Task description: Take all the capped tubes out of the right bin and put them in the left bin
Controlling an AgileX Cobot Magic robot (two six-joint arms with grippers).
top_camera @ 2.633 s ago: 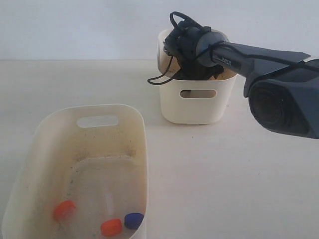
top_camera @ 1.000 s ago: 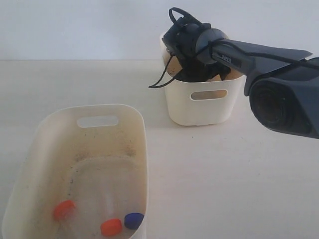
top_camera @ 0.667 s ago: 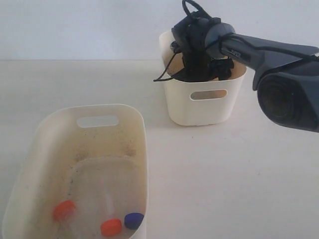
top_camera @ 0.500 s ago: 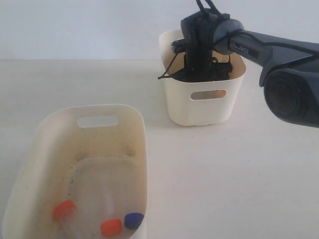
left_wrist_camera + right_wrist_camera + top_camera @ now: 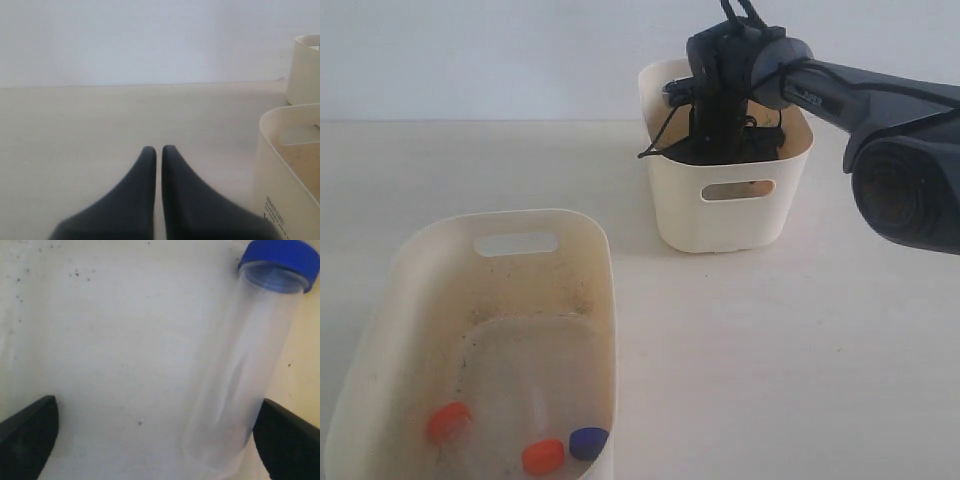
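Note:
The right bin (image 5: 725,215) stands at the back, and my right arm (image 5: 740,70) points down into it, hiding the gripper there. In the right wrist view my right gripper (image 5: 156,405) is open wide over the bin floor. A clear tube with a dark blue cap (image 5: 245,360) lies between the fingers, its bottom end close to one finger (image 5: 287,437). The left bin (image 5: 590,250) holds three tubes: two orange-red caps (image 5: 450,420) (image 5: 542,455) and one blue cap (image 5: 588,441). My left gripper (image 5: 158,150) is shut and empty, beside the left bin's wall (image 5: 280,150).
The pale table (image 5: 770,360) lies between the two bins. A black cable (image 5: 655,150) hangs from the right arm over the right bin's rim. In the left wrist view the right bin (image 5: 305,70) shows at the far edge.
The right arm swung from lying over the right bin to pointing straight down into it. The bin slid slightly to the right. The three tubes in the left bin stayed put.

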